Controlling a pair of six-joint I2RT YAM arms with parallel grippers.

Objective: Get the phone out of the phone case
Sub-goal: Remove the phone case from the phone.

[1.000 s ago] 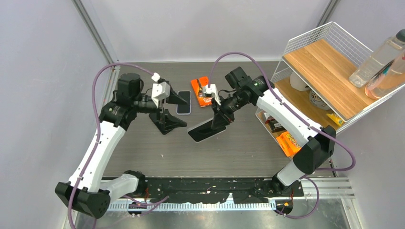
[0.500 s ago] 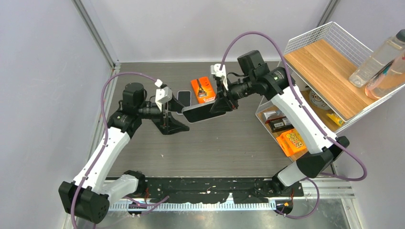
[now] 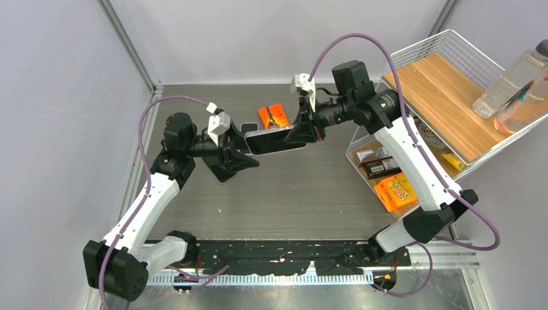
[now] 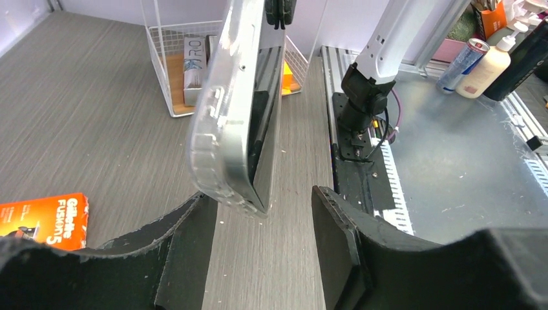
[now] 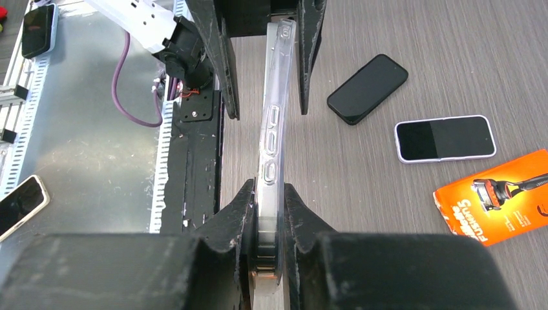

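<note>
Grey wood-grain table (image 3: 310,194), pale walls (image 3: 64,97)

You're looking at a grey wood-grain bench (image 3: 291,206) spread beneath the fingers (image 5: 227,223), with plain pale walls (image 3: 58,97) closing in beyond them and to their left. To their right stands a white wire rack (image 3: 430,90) with wooden shelves, all evenly lit.

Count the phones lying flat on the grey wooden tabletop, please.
2. One is a bare black phone. Next to it lies a phone in a pale case, beside the orange razor pack. The arms may hide others.
</note>
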